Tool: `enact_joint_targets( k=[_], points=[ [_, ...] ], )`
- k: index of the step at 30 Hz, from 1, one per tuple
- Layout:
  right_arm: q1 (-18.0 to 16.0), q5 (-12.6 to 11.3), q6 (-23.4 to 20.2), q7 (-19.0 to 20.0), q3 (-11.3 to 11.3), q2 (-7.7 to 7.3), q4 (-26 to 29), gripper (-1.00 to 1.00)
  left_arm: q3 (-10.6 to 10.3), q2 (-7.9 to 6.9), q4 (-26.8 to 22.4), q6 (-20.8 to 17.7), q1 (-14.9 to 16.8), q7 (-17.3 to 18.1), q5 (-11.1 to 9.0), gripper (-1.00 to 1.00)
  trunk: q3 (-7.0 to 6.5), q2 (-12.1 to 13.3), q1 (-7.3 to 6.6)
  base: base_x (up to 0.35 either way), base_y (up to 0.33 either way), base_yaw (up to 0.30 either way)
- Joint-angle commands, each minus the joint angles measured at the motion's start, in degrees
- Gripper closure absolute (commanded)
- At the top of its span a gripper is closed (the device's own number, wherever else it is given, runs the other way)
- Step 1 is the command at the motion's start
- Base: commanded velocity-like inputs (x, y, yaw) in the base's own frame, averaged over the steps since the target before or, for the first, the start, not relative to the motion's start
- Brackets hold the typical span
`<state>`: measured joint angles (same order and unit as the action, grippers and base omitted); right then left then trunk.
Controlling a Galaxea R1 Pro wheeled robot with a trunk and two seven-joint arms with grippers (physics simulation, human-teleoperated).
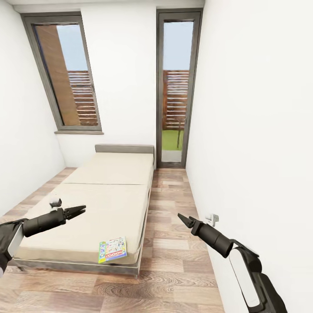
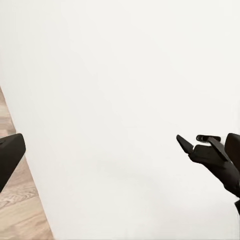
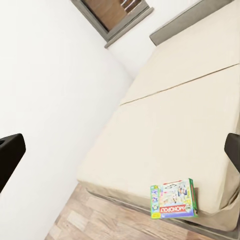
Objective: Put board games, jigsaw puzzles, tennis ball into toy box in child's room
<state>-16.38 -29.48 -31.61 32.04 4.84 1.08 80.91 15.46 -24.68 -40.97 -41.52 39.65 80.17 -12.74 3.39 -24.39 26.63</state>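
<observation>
The step in hand is judged to be the approach to the bed (image 1: 108, 191) so that a board game (image 1: 112, 250) can be picked up; it lies flat at the lower centre of the head view, on the near corner of the mattress close to its edge, and the Monopoly lettering is seen on its lid in the right wrist view (image 3: 173, 199). No second box lies with it. The left gripper (image 1: 77, 211) is held at the middle left of the head view above the mattress, its fingers apparently close together, and the right gripper (image 1: 184, 219) at the lower right over the wooden floor (image 1: 174, 278), its fingers seemingly drawn to a point; in each wrist view, however, dark finger tips are seen at opposite edges of the frame, so the true spacing cannot be told with confidence. For the step to be done well, the base should be brought nearer and squared to the bed's near corner, the fingers opened wider than the box's thickness, and the box taken by its overhanging or near edge, since a flat box lying on a soft mattress offers little to grip from above. Of containers, nothing can be reported from these views, so the toy box's contents cannot be judged
</observation>
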Motion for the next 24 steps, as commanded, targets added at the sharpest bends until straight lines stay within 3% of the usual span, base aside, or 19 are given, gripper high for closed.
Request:
enact_joint_targets(
  k=[1, 9, 24],
  points=[
    [-0.1, -0.3, -0.5, 0.1, 0.1, 0.06, 0.0, -1.0, 0.0, 0.32, 0.0, -0.9, -0.3, 0.2, -0.1, -1.0, 0.13, -0.1, 0.03, 0.0, 0.0, 0.0],
    [-0.1, -0.3, -0.4, 0.1, 0.1, 0.73, 0.1, -1.0, -0.1, 1.01, 1.8, -2.0, -2.3, -0.3, 1.0, -1.0, 0.13, -0.1, 0.03, 0.0, 0.0, 0.0],
    [-0.1, -0.3, -0.4, 0.1, 0.0, 0.93, 0.2, -1.0, -0.1, 0.96, 5.6, -1.0, -3.1, -2.4, 1.1, -1.0, 0.13, -0.1, 0.03, 0.0, 0.0, 0.0]
  ],
)
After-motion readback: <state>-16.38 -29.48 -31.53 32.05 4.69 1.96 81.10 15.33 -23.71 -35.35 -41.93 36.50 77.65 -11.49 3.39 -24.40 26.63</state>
